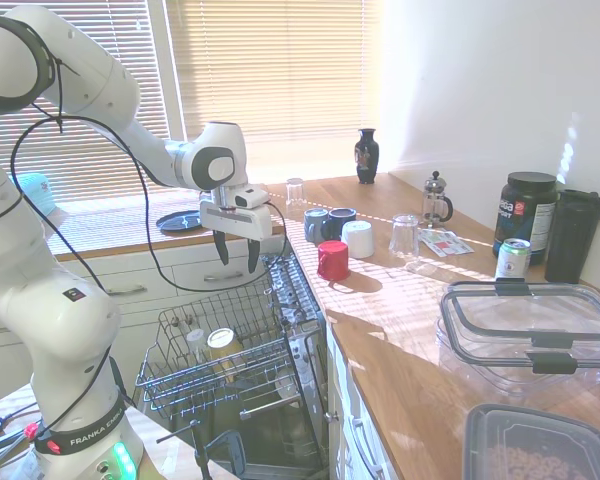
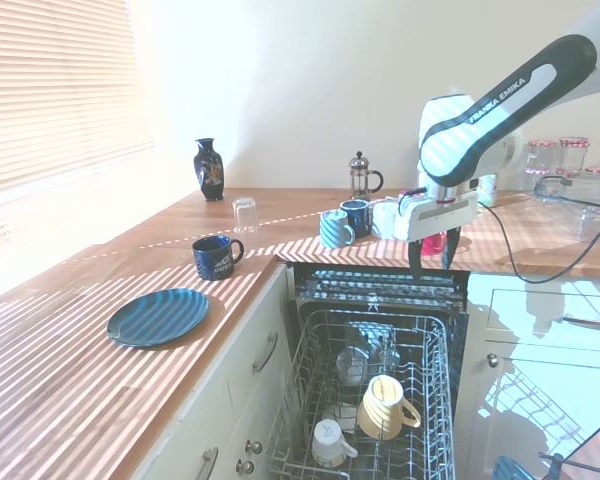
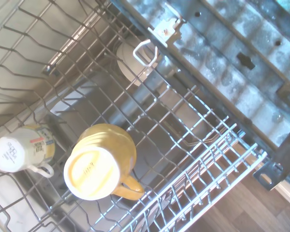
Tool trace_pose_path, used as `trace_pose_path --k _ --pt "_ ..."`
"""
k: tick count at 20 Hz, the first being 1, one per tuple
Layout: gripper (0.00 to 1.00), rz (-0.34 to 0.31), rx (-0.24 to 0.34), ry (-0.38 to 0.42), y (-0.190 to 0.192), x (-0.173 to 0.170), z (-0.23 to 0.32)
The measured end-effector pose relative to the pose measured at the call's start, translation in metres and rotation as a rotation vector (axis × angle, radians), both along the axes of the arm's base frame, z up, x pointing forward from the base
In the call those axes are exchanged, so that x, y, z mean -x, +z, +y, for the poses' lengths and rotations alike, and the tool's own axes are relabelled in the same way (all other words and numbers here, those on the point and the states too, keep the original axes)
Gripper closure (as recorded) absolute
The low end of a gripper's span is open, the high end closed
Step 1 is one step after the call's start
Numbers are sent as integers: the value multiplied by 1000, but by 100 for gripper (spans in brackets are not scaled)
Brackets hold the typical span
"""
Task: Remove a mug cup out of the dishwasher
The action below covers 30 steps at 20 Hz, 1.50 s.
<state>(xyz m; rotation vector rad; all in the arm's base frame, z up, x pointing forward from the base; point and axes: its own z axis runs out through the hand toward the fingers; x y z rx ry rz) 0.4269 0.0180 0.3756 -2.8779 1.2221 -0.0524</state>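
The yellow mug cup [image 2: 384, 408] stands upside down in the grey wire rack [image 2: 435, 400] of the open dishwasher [image 1: 300, 300]. In the first exterior view the mug cup [image 1: 222, 347] sits low in the rack [image 1: 170, 380]. The wrist view looks down on its pale base [image 3: 93, 174], handle toward the rack's edge. My gripper [image 1: 236, 256] hangs well above the rack's far end, over the dishwasher's opening; its fingers are apart and hold nothing. In the second exterior view the gripper [image 2: 432, 257] is above the rack's back edge.
A small white cup [image 2: 328, 441] stands beside the yellow mug, and glasses [image 2: 355, 362] sit further back in the rack. On the counter are a red mug [image 1: 332, 259], blue mugs [image 1: 318, 225], a white cup [image 1: 358, 238], a blue plate [image 2: 158, 316] and storage boxes [image 1: 528, 330].
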Motion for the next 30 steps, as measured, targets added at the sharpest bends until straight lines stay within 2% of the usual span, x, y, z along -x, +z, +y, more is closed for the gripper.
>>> trace_pose_path --k 3,5,11,15,24,30 --pt "0 -7 1 5 -2 1 1" --pt "0 -2 5 39 -14 7 10" --pt "0 -17 25 208 -65 24 49" --pt "0 0 34 325 -107 25 62" --pt "0 162 49 586 -209 27 95" --pt "0 209 67 668 -244 15 111"
